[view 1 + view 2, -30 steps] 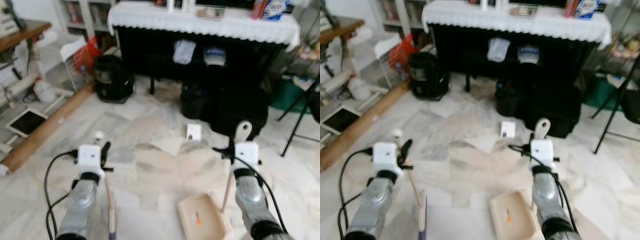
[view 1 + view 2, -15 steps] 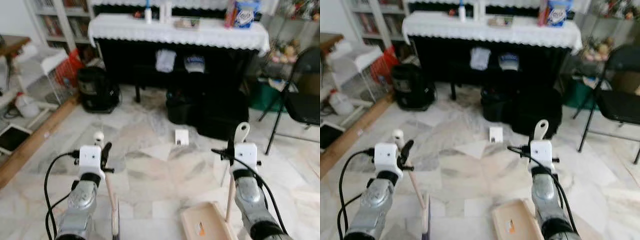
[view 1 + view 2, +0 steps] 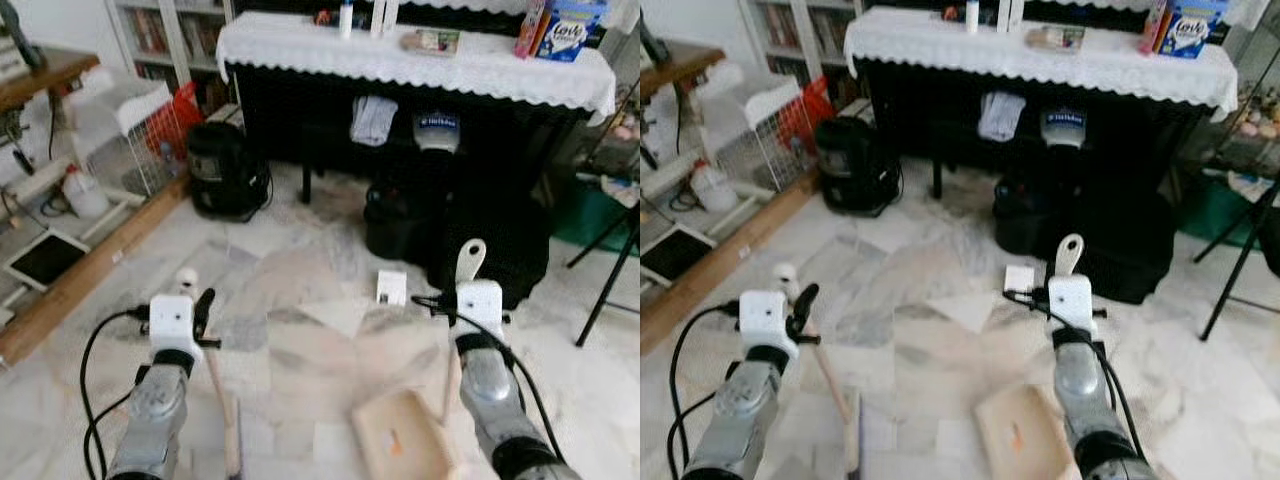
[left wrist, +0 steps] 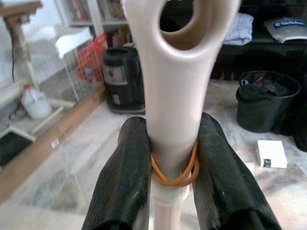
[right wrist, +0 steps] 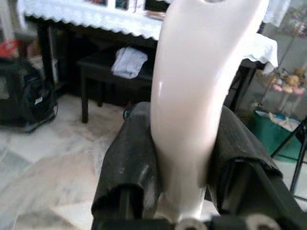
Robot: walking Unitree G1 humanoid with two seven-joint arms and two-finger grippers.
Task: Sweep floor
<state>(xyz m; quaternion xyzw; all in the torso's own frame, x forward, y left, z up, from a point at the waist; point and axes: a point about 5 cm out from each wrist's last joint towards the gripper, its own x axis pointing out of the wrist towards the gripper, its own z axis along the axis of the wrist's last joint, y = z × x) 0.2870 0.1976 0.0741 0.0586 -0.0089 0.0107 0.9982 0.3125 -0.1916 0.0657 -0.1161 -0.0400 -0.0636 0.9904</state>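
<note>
A Unitree G1 stands on a marble floor (image 3: 300,250) with a tool in each arm, ready to sweep. The left claw (image 4: 171,158) is clamped tight on the pale handle of a broom (image 3: 228,430), just below its hanging hole and over an orange rubber band (image 4: 173,173), which probably adds grip. The right claw (image 5: 184,158) is pinched shut on the cream upright handle of a dustpan (image 3: 405,445), whose tray rests low on the floor just before the robot, mouth facing left to receive debris. Holding both handles near their tops likely lets the robot work standing. Ahead, a small white box (image 3: 390,287) lies on the tiles before a black piano with a lace-edged cloth (image 3: 420,60). A blue-and-white carton (image 3: 566,28) stands on top; its lettering is too blurred to read.
</note>
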